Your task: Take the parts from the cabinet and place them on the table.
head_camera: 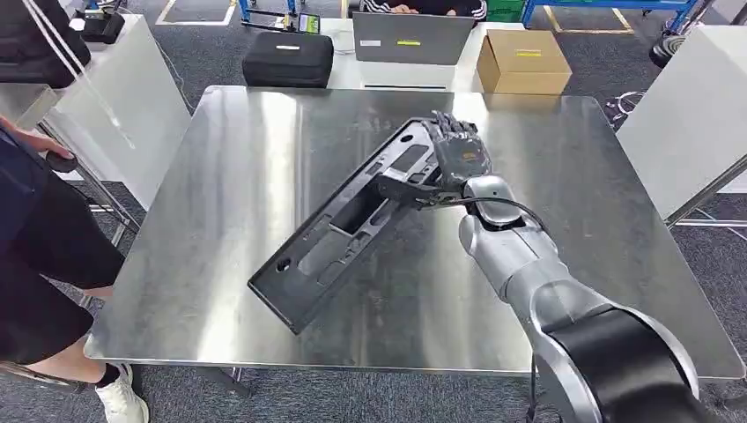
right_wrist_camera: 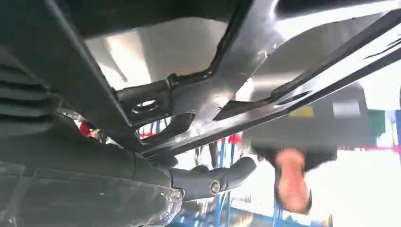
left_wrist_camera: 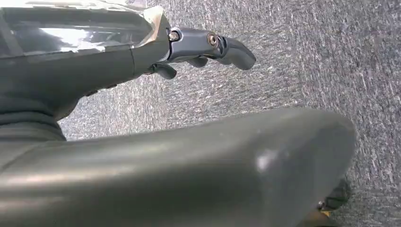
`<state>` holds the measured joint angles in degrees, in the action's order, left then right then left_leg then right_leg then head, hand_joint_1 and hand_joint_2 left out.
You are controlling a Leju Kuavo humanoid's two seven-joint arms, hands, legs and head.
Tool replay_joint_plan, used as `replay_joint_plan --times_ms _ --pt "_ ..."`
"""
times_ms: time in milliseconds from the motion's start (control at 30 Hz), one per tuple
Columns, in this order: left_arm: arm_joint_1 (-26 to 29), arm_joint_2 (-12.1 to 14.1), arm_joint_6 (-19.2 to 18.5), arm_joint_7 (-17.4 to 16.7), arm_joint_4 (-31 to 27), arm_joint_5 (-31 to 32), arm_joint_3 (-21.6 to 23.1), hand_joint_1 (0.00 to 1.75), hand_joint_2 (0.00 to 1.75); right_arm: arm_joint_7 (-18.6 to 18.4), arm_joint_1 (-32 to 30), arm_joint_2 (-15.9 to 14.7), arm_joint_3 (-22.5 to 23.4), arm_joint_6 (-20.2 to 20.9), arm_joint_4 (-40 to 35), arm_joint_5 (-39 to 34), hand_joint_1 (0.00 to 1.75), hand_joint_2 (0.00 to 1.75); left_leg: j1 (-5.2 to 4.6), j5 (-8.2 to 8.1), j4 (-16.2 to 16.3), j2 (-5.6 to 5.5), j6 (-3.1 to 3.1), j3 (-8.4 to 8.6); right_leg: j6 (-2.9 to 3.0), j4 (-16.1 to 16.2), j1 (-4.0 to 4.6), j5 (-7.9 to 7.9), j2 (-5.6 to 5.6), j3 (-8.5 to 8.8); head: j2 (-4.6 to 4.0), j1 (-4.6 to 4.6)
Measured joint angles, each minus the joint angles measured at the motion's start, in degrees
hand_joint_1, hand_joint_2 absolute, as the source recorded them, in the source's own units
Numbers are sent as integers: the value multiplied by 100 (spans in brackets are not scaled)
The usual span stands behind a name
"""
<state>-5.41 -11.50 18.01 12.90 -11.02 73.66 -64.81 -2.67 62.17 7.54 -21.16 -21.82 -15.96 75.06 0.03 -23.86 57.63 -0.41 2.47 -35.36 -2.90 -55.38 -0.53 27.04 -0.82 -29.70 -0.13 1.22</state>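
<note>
Big steel table (head_camera: 220, 220) takes up most of the room in front of the bot. Tilted over it diagonally is the part (head_camera: 339, 233), a long black plastic panel w/ cutouts, one end near the front-left edge, other end up toward the middle. Right hand (head_camera: 458, 154) is at that far end, fingers open against the panel, so it's not gripping it. Wrist cam confirms, part (right_wrist_camera: 227, 90) pressed right against the hand (right_wrist_camera: 142, 175). Left hand (left_wrist_camera: 203, 47) hangs down over grey carpet, fingers curled loosely, nothing in it. Behind the table: laptop (head_camera: 412, 38), black case (head_camera: 287, 59), cardboard box (head_camera: 523, 61). Person (head_camera: 35, 238) standing at the left side.
</note>
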Motion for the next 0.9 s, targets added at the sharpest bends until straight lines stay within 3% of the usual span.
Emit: replay_joint_plan --times_ms 300,667,733,800,900 --pt "0 17 4 20 0 2 0 0 0 9 4 15 70 -483 -11 9 0 0 -1 0 0 -3 0 -5 -1 1 -1 0 1 -3 0 0" --pt "0 33 4 22 0 9 0 0 0 28 -50 15 133 -529 -11 2 0 0 0 0 0 -2 0 -8 0 0 -1 1 1 -7 0 0" --pt "0 33 4 17 0 18 0 0 0 182 -103 11 155 -771 -11 -94 0 0 0 -1 0 -2 0 -8 0 1 -1 1 1 -8 0 0" --pt "0 33 4 15 0 33 0 0 0 122 -168 11 177 -309 2 -24 0 0 0 -3 0 -1 -2 -7 0 1 -1 2 1 -7 0 -2" --pt "0 33 2 15 0 35 2 0 0 -287 -425 11 113 1088 63 293 0 0 0 -3 0 -11 -3 -7 2 2 0 5 9 -6 0 2"
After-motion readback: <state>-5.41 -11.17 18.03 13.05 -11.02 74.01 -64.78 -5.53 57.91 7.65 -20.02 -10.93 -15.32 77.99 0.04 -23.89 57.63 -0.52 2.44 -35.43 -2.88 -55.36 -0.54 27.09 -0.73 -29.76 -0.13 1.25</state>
